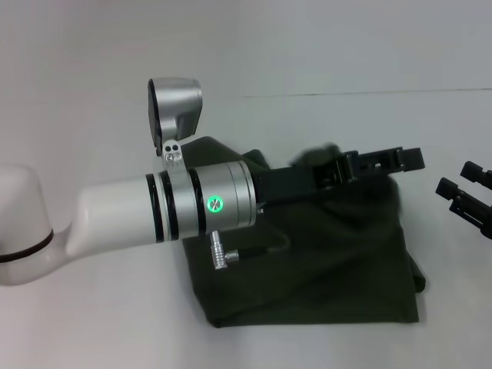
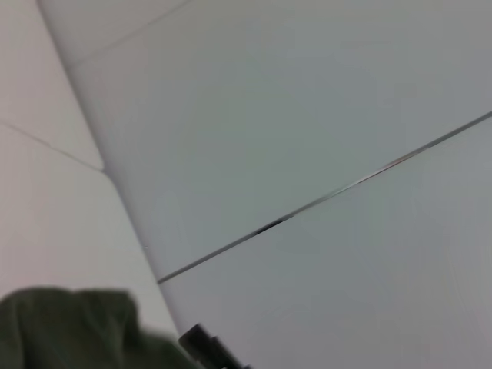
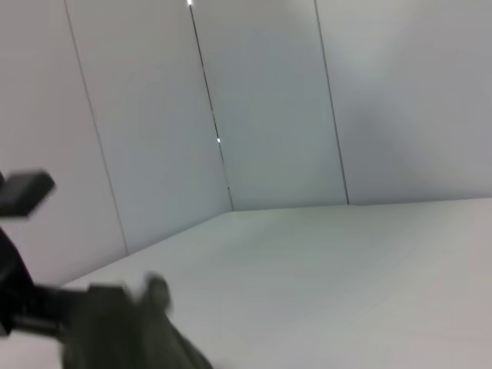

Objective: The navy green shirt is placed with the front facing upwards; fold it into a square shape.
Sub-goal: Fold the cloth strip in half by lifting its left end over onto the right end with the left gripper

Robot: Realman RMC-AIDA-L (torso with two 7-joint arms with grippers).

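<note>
Shirt (image 1: 323, 254) lies folded mid-table; left gripper (image 1: 384, 163) fingers hover open over its far fold, so square the edges.

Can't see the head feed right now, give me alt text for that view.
The left arm reaches across a folded dark green shirt on a white table, its left gripper over the shirt's far right edge. The right gripper waits beside the shirt at the right edge.
</note>
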